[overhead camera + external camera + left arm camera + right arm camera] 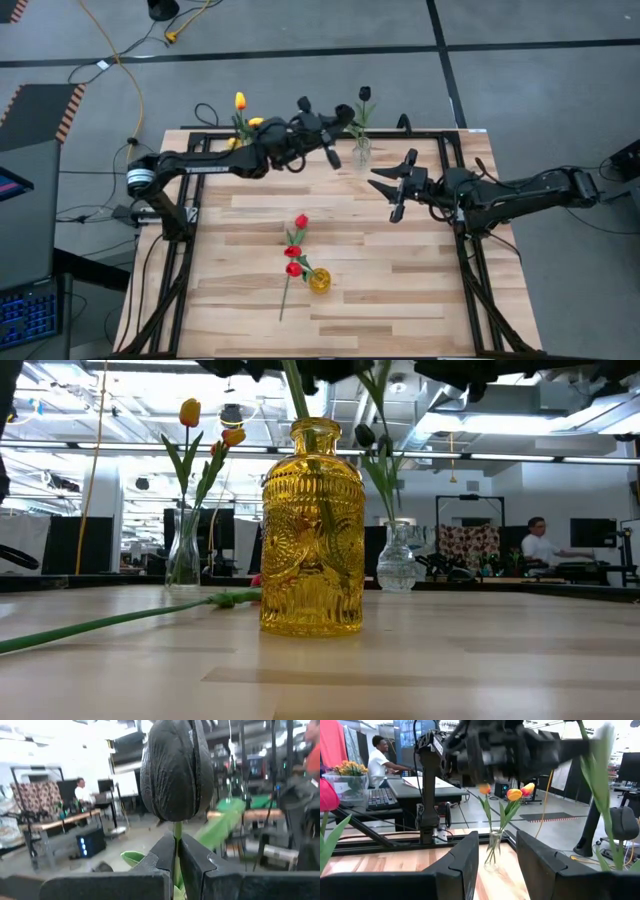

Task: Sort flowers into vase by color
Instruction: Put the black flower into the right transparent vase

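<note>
My left gripper (pixel 325 135) is at the far middle of the table, beside the clear vase (pixel 360 150), and is shut on a black tulip (pixel 175 770). Another black tulip (pixel 365 93) stands in that vase. Yellow-orange tulips (pixel 240 100) stand in a second clear vase (pixel 183 555) at the far left. Red tulips (pixel 300 222) stand in the yellow glass vase (pixel 319 281) near the table's middle. One green stem (pixel 100 622) lies flat on the table beside it. My right gripper (pixel 395 190) hovers open to the right of the middle, touching nothing. My left gripper pinches the black tulip's green stem (pixel 176 847) between its two fingers, just under the head. The head stands straight above the fingers in the left wrist view. The stem runs on below the fingers toward the clear vase (pixel 397 560); its lower end is hidden.
The far half of the table holds the two clear vases and my left arm (pixel 200 165) reaching across between them. Bare wood (pixel 420 290) lies on the near right. A black frame rail (pixel 470 250) runs along the table's sides. A person (pixel 540 545) sits in the room beyond.
</note>
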You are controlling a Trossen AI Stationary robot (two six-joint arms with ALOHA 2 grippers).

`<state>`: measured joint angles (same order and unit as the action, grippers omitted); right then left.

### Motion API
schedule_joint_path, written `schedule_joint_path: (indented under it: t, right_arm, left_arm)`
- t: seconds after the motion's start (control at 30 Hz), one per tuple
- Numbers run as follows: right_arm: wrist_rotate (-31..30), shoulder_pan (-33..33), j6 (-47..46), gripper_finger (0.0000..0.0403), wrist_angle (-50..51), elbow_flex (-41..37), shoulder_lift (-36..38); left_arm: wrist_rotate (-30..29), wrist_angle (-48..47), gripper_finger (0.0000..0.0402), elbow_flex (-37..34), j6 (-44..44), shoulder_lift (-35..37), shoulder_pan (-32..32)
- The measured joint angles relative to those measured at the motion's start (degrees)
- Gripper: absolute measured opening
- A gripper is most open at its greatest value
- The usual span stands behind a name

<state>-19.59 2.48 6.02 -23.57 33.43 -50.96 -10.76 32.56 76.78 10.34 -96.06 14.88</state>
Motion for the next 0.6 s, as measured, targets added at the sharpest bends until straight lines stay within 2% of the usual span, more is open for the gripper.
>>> schedule_joint_path:
  t: [0.17,0.6]
  right_arm:
    - [0.0,0.0,0.0,0.0157,0.0,0.0,0.0]
    - [0.0,0.0,0.0,0.0157,0.0,0.0,0.0]
  left_arm:
    - [0.0,-1.6,0.0005,2.3,0.0,-2.4,0.2]
    - [-1.5,-5.5,0.0005,2.4,-0.3,-2.5,0.9]
